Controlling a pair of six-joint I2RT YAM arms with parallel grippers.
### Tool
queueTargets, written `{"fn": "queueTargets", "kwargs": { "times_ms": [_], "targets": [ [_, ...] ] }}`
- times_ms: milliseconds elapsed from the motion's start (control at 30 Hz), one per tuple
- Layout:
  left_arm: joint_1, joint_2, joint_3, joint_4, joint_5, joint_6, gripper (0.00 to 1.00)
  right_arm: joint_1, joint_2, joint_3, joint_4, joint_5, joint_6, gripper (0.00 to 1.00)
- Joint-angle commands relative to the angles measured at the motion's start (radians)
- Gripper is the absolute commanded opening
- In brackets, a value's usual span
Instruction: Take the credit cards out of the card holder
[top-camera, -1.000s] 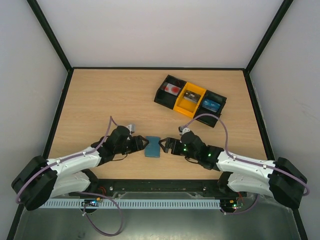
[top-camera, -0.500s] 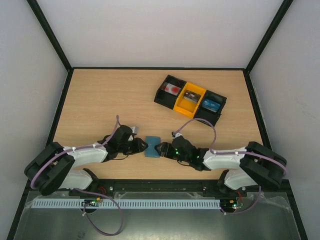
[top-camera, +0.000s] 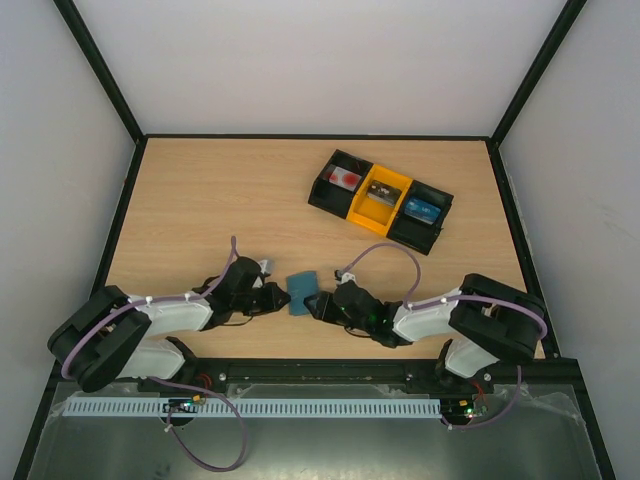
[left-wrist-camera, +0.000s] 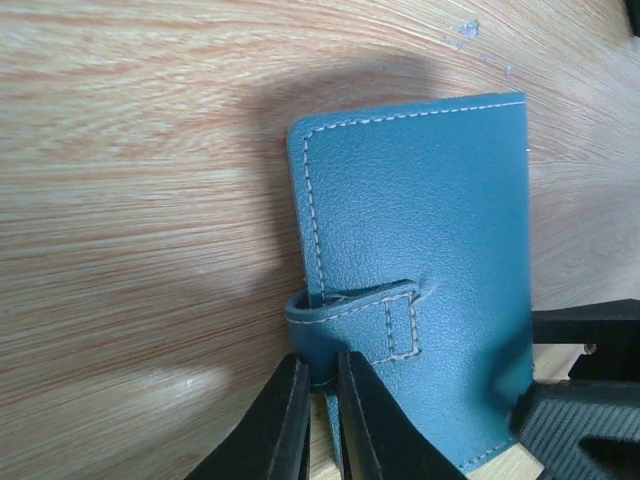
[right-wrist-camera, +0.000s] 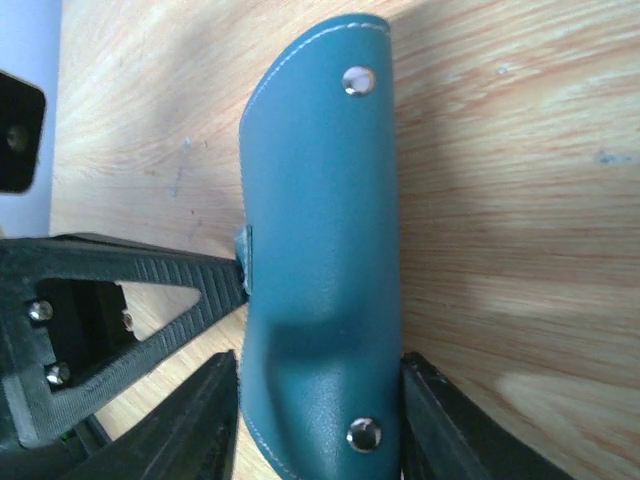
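Note:
The card holder, a dusty-blue folded wallet, lies closed on the table between my two grippers. My left gripper is shut on its short closing tab at the holder's left edge. My right gripper straddles the folded spine, one finger pressed against each side. In the top view it sits at the holder's right edge. No card shows in the closed holder. Three credit cards lie in the tray: white with red marks, dark grey, blue.
The black-and-yellow three-bin tray stands at the back right, well away from the arms. Both arms stretch low along the near edge of the table. Black-framed walls enclose the table on three sides.
Both arms have dropped lower and closed in on the holder. The left jaws have shut on the tab, the right jaws have narrowed around the spine. The holder has tilted slightly.

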Motion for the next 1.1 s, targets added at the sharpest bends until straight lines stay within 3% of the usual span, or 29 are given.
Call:
{"fn": "queueTargets", "kwargs": {
  "times_ms": [0, 200, 300, 467, 567, 667, 833, 1067],
  "targets": [
    [0.002, 0.003, -0.024, 0.022, 0.010, 0.012, 0.09, 0.008, -0.036, -0.013, 0.080, 0.040, -0.011, 0.36],
    [-0.012, -0.001, -0.056, 0.129, 0.069, -0.050, 0.10, 0.009, -0.109, -0.010, 0.046, 0.005, -0.049, 0.10],
    [-0.013, -0.013, -0.079, 0.217, 0.130, -0.110, 0.14, 0.009, -0.156, -0.002, -0.078, 0.017, -0.085, 0.05],
    [-0.006, -0.157, -0.055, 0.045, 0.053, -0.092, 0.40, 0.009, -0.363, 0.083, -0.552, 0.205, -0.152, 0.05],
    [0.009, -0.261, -0.019, -0.101, -0.022, -0.048, 0.62, 0.009, -0.448, 0.165, -0.854, 0.338, -0.142, 0.06],
    [0.021, -0.369, 0.013, -0.229, -0.098, -0.008, 0.74, 0.009, -0.493, 0.204, -1.058, 0.439, -0.103, 0.06],
    [0.058, -0.478, 0.026, -0.348, -0.153, 0.004, 0.89, 0.009, -0.422, 0.278, -1.221, 0.526, -0.101, 0.09],
    [0.109, -0.517, 0.019, -0.414, -0.128, 0.013, 0.92, 0.037, -0.217, 0.376, -1.161, 0.477, -0.156, 0.13]
  ]
}}
